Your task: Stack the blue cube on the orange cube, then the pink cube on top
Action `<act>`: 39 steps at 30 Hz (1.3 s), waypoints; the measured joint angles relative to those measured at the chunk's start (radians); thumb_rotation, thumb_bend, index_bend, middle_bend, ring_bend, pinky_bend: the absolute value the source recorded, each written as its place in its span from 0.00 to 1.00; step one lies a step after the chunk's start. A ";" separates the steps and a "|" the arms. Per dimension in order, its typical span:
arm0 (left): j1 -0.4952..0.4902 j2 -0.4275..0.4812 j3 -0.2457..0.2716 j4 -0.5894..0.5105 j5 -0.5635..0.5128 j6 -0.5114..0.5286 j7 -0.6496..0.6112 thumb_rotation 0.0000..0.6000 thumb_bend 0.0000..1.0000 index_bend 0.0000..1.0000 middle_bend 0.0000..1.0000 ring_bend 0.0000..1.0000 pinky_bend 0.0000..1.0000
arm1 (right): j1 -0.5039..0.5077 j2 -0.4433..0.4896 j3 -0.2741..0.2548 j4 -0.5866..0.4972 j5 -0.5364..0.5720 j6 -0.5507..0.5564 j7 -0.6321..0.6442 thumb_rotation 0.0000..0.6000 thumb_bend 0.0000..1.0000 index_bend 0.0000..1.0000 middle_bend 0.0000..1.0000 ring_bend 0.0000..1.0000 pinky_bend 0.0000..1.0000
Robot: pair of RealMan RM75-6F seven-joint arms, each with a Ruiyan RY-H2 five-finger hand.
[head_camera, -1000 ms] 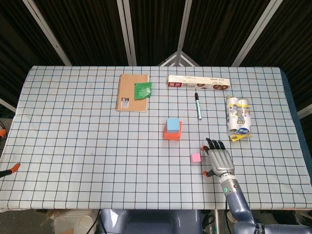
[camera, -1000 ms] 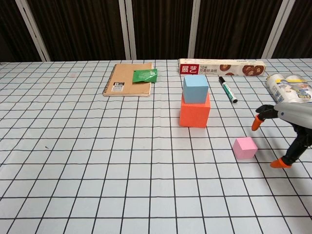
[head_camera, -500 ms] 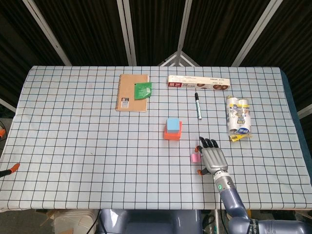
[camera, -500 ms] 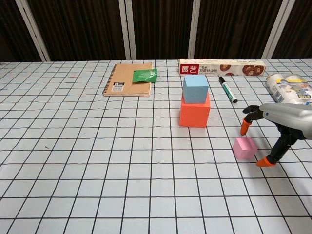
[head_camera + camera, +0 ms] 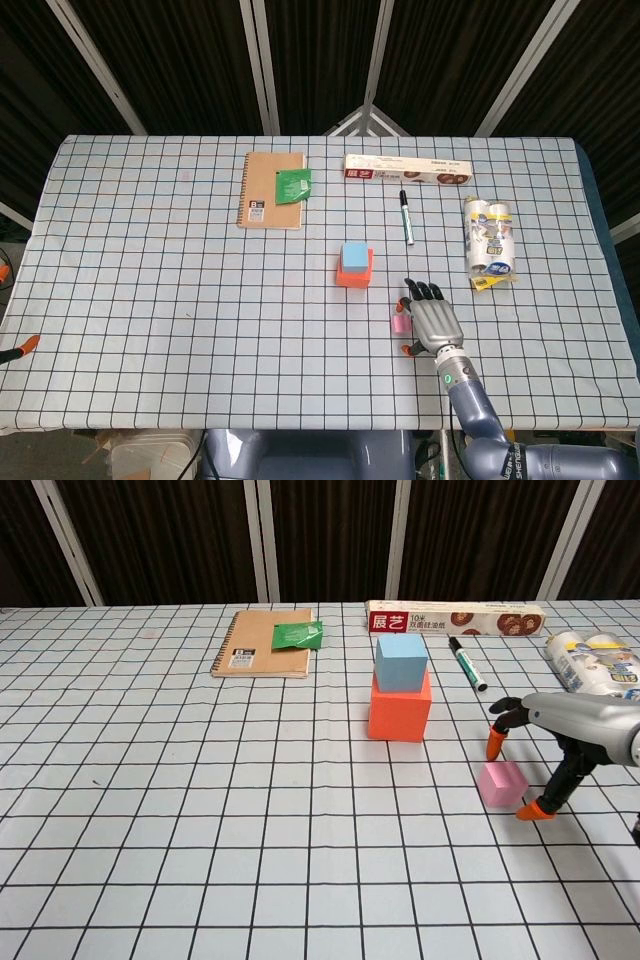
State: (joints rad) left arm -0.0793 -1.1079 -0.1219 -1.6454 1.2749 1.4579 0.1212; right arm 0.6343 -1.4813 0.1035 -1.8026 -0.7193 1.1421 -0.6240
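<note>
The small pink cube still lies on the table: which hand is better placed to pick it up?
The right hand. It hovers open right beside the small pink cube, fingers spread above and around it, not yet gripping. The left hand shows only at the far left edge of the head view. The blue cube already sits on the orange cube.

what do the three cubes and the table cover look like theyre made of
Blue cube, orange cube and pink cube: probably foam or painted wood, judging by flat matte faces with no shine and crisp edges; the look leaves it open. Table cover: likely cloth or vinyl, white with a printed black grid whose lines waver slightly, suggesting a soft sheet.
</note>
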 measured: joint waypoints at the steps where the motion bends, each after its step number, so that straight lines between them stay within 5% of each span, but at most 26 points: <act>1: 0.000 -0.001 -0.001 0.000 -0.001 0.000 0.002 1.00 0.12 0.06 0.00 0.00 0.00 | 0.002 -0.002 0.001 0.004 0.000 -0.003 0.001 1.00 0.22 0.39 0.00 0.00 0.00; 39: -0.004 -0.013 -0.004 -0.004 -0.018 0.001 0.041 1.00 0.12 0.07 0.00 0.00 0.00 | 0.037 -0.010 0.011 0.071 0.011 -0.060 0.041 1.00 0.32 0.50 0.00 0.00 0.00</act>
State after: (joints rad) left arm -0.0835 -1.1210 -0.1261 -1.6496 1.2565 1.4586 0.1618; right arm 0.6717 -1.4915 0.1145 -1.7315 -0.7082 1.0825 -0.5831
